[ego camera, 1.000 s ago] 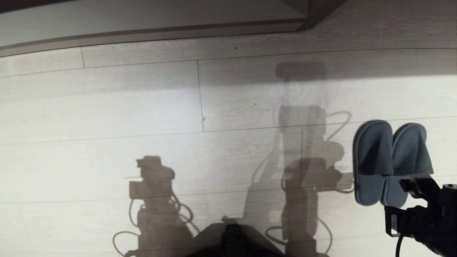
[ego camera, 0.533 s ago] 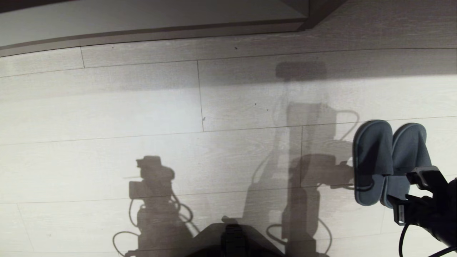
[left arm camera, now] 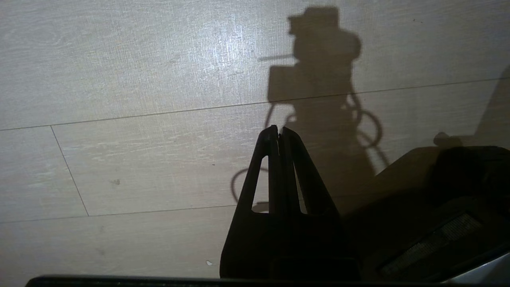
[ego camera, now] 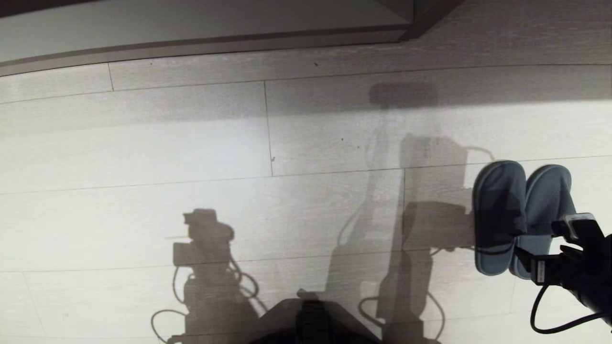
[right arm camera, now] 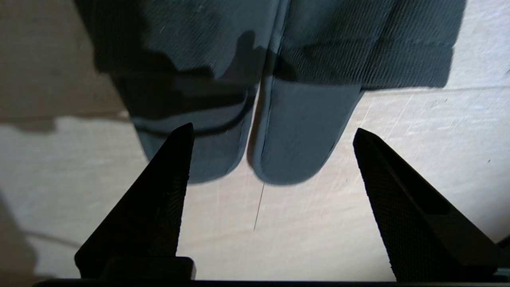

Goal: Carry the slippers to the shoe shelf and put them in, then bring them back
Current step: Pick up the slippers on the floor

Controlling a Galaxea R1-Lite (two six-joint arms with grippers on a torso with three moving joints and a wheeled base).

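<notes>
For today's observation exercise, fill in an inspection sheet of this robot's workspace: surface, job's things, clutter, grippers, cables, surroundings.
Surface: pale wood-plank floor, crossed by the robot's shadows.
Job's things: slippers, dark grey pair, side by side on the floor, toes away from the robot; shoe shelf's lower edge in view.
Clutter: nothing seen.
Grippers: right gripper open, fingers apart just behind the heels, holding nothing; left gripper shut, empty, above bare floor.
Cables: black cable looping from the right arm.
Surroundings: open floor beside the grey shelf's corner.

Slippers (right arm camera: 279, 99): toe ends cut off by the right wrist frame edge; heel of the right one (ego camera: 545, 215) partly hidden behind right gripper (ego camera: 557, 246). Right arm cut off at the head frame's right edge.
</notes>
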